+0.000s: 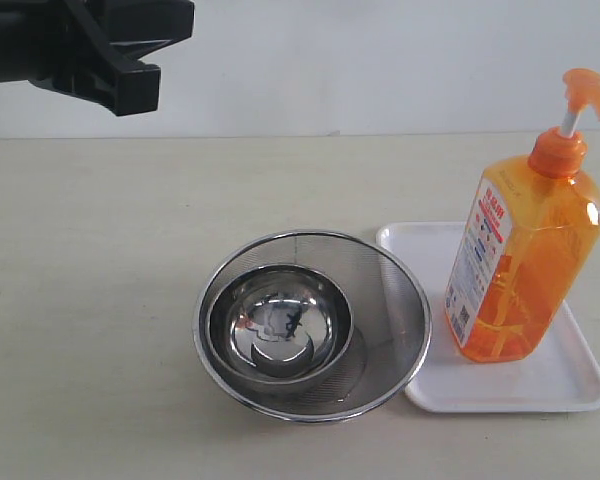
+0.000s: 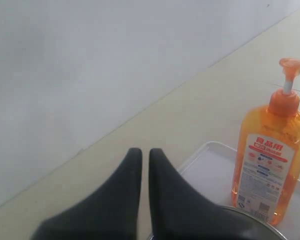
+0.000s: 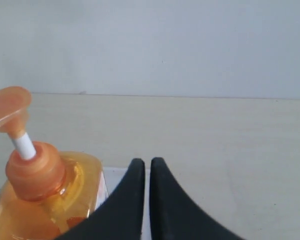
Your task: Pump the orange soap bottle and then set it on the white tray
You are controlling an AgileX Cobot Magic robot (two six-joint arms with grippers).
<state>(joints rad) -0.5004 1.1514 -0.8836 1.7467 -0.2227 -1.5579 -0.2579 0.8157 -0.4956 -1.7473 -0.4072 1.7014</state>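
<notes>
Orange soap bottle (image 1: 525, 270) stands upright on white tray (image 1: 570, 385). Your right hand (image 3: 146, 162), closed and empty, is nearer it. Left hand (image 2: 145, 152) closed, well apart.

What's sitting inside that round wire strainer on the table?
A shiny steel bowl sits inside the mesh strainer. The bowl looks empty and shows only reflections. The strainer's bottom beneath the bowl is covered, so anything there cannot be seen.
</notes>
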